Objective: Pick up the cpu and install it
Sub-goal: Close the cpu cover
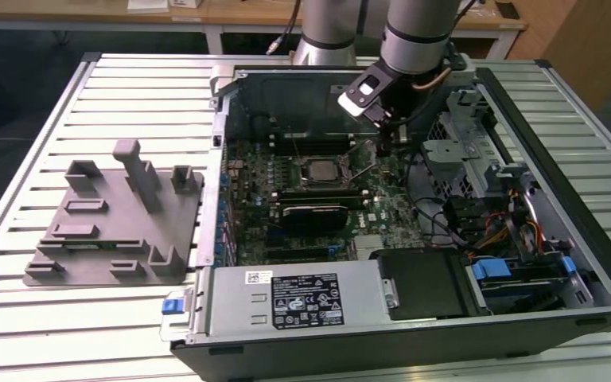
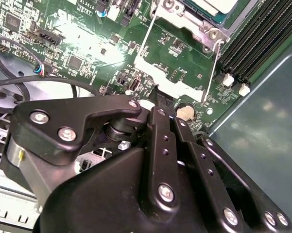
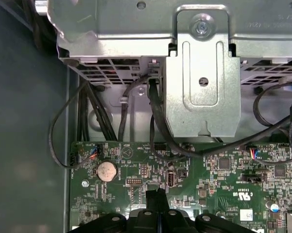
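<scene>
**One gripper with fingers together, beside the CPU socket in an open computer**

One robot arm reaches down into an open computer case [image 1: 592,263] that lies flat on a slatted metal table [image 1: 125,87]. In the exterior view, the gripper [image 1: 388,150] hangs low over the green motherboard [image 1: 380,215], just to the exterior view's right of the processor socket.

In the first wrist view, the gripper [image 3: 158,196] has its two black fingers brought together, with only a thin seam between them. No object shows between the fingers. In the second wrist view, the gripper [image 2: 163,99] has its tips at the edge of a silver metal socket plate [image 2: 170,77]. The gripper's own black body hides the point of contact, so it is unclear whether the tips touch the plate or pinch anything.

The cpu [image 1: 317,169] sits in the socket near the middle of the board, with its silver top facing up and well apart from the fingers. In the second wrist view, only a pale corner of the cpu [image 2: 222,4] shows, because the picture's edge cuts it off.

A round coin battery [image 3: 107,171] lies on the board near the fingertips. Black cables [image 3: 58,141] loop beneath a metal drive cage [image 3: 204,73]. A grey plastic fixture block [image 1: 114,223] rests on the table, to the exterior view's left of the case.
</scene>
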Motion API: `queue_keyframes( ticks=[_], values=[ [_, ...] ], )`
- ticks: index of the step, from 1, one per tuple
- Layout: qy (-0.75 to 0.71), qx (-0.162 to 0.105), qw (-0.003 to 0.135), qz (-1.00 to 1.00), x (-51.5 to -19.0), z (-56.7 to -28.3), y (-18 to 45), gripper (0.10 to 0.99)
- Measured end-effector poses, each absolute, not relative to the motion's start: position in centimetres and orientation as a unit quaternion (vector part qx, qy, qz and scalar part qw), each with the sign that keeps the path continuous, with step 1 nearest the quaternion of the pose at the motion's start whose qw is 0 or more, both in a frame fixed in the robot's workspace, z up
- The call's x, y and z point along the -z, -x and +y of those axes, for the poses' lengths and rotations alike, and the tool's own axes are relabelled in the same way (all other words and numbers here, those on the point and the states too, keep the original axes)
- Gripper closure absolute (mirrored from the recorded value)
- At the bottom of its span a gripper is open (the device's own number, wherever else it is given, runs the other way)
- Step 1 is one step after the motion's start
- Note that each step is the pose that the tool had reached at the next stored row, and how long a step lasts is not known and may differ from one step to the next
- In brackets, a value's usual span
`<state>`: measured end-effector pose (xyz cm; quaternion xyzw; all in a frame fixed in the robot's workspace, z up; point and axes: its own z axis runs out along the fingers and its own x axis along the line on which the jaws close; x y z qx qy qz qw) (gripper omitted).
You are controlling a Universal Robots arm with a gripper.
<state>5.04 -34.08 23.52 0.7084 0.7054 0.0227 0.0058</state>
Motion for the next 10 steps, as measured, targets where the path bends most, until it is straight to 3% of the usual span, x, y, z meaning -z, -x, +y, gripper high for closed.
queue_keyframes(
  ticks=[10],
  values=[
    [-0.708,-0.023,0.006,0.705,-23.5,-34.1,-3.3,0.980]
  ],
)
